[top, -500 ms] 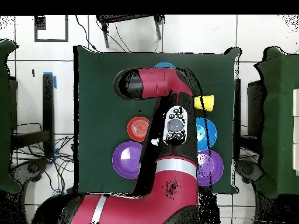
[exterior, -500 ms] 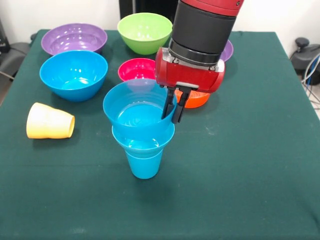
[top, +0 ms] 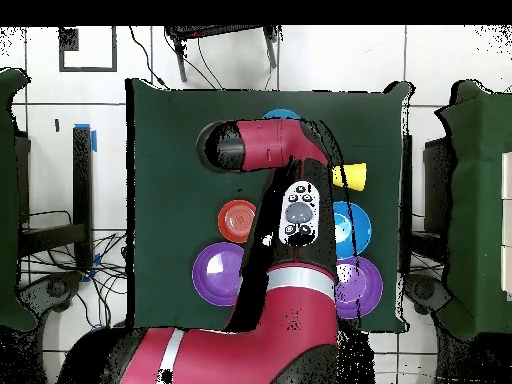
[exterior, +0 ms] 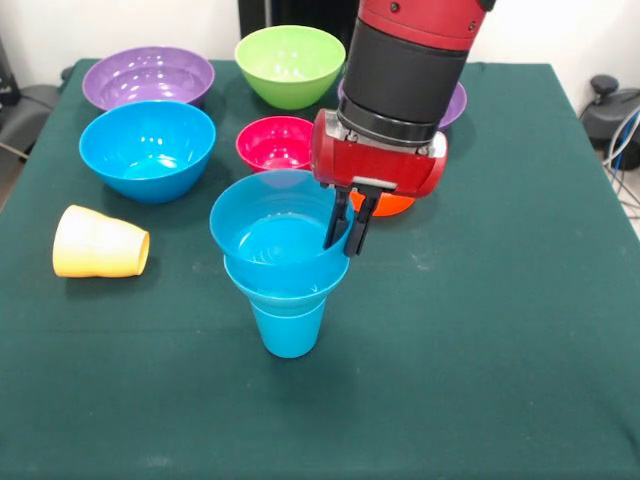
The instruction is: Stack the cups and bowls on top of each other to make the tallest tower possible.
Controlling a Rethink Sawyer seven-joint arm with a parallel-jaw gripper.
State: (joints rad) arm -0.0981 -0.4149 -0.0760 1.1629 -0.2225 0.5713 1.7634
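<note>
The gripper hangs from the red wrist housing with its two black fingers set narrowly together, pinching the right-hand rim of the uppermost blue bowl. That bowl sits tilted in the tower, its rim higher on the left side than where the fingers hold it. Below it a second, smaller blue bowl is nested into the mouth of the sky-blue cup, which stands upright on the green table cloth near the middle of the table (the stack widens upward like a funnel).

In the front view the pink-red bowl stands just behind the tower, upright. The orange bowl lies to its right, mostly hidden behind the wrist housing. A large blue bowl stands upright to the left of the pink-red one, well apart from the tower. The pale yellow cup lies on its side near the left edge of the cloth, mouth facing left. At the far side stand a large purple bowl on the left and the lime green bowl in the middle. A second purple bowl shows only as a sliver behind the arm.

In the overhead view the arm covers most of the tower; only a blue rim shows beyond it.
</note>
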